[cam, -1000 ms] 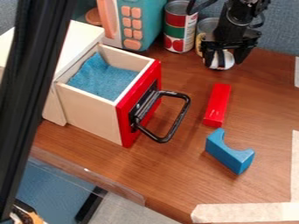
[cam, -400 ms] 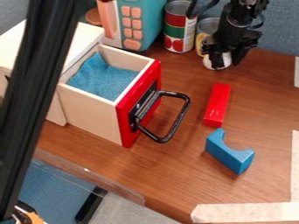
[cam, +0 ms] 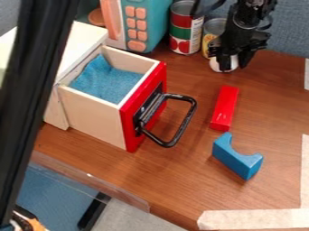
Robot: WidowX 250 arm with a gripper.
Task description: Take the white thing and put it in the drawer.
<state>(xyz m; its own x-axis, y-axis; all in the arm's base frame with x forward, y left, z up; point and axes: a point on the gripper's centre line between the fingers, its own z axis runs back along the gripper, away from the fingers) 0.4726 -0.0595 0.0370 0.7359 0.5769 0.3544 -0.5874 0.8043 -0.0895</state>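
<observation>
A black beam (cam: 37, 97) slants across the left foreground beside a pale wooden cabinet (cam: 78, 39), whose drawer (cam: 91, 116) stands pulled out over a brown wood-grain tabletop (cam: 181, 173). A clear plastic strip (cam: 91, 180) lines the near left edge, above a blue surface (cam: 48, 191); a grey-blue fabric partition (cam: 292, 29) backs the scene. Pale tape (cam: 253, 219) marks the near right corner.

Counted from left: one cabinet with one open drawer, its front red, holding one blue cloth (cam: 107, 82) and fitted with one black handle (cam: 186, 121); one teal toy microwave (cam: 151, 20) behind it; two food cans (cam: 186, 29) (cam: 214, 29); one white object (cam: 216, 66); one red block (cam: 224, 108); and, nearer the camera, one blue block (cam: 238, 158) with a curved notch.

At upper right, the black robot arm (cam: 249, 18) comes in from the top edge, its pincer (cam: 234, 57) hanging down low at the white object, just beside the right-hand can. Whether the pincer is apart or clamped on the object cannot be told. The white object sits outside the drawer, beyond the red block, partly hidden by the pincer.
</observation>
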